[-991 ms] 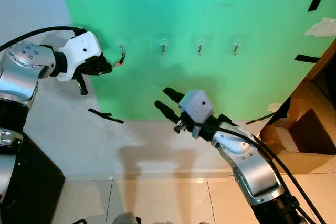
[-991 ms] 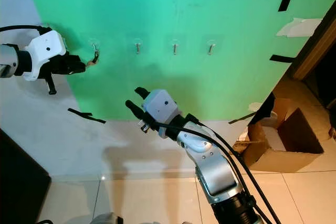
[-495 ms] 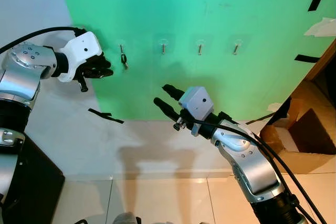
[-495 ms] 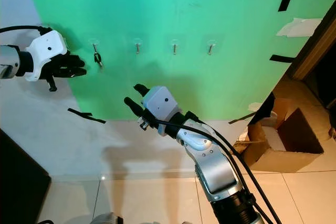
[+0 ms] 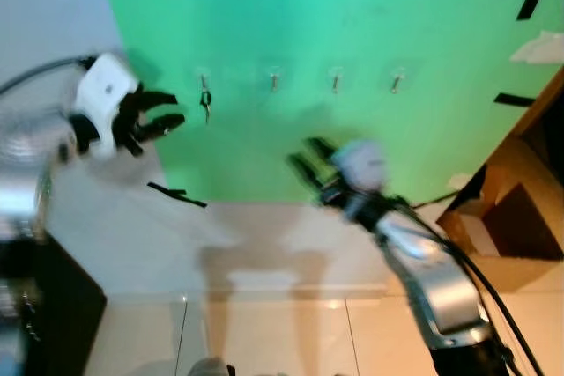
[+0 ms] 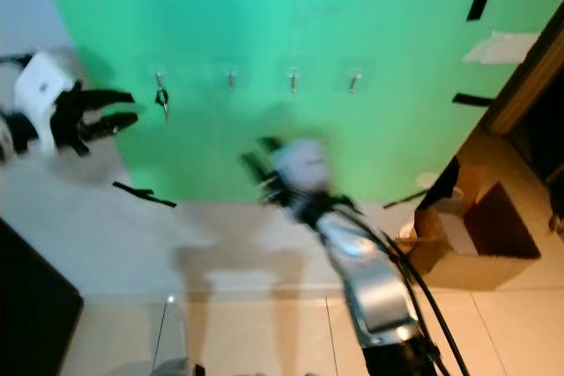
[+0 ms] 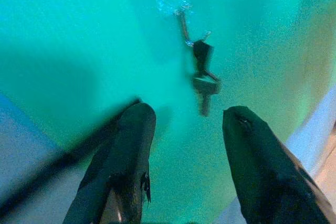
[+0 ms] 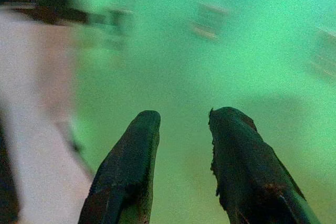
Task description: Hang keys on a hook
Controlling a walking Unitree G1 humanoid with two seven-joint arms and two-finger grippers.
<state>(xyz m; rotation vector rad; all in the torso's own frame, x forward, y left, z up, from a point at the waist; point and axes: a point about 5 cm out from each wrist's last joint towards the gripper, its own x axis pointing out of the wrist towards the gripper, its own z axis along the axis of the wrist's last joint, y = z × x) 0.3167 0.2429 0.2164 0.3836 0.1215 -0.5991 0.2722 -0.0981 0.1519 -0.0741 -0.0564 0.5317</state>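
Your keys point(image 5: 205, 101) hang from the leftmost hook point(image 5: 204, 79) in the row on the green wall point(image 5: 370, 129), in the upper left of the left eye view, so the hanging looks done. Your left gripper point(image 5: 167, 108) sits just left of them, fingers spread and empty; the left wrist view shows the keys point(image 7: 203, 80) dangling beyond the two parted fingers point(image 7: 126, 150) with clear space between. The risk now is the retreat: if you swing that arm sideways or upward close to the wall, a fingertip can clip the keys and lift the ring off the small hook, or knock the stuck-on hook loose. Your right gripper point(image 5: 306, 160), also splayed and holding nothing, is blurred mid-frame below the other hooks point(image 5: 335, 79); keep it clear of them.
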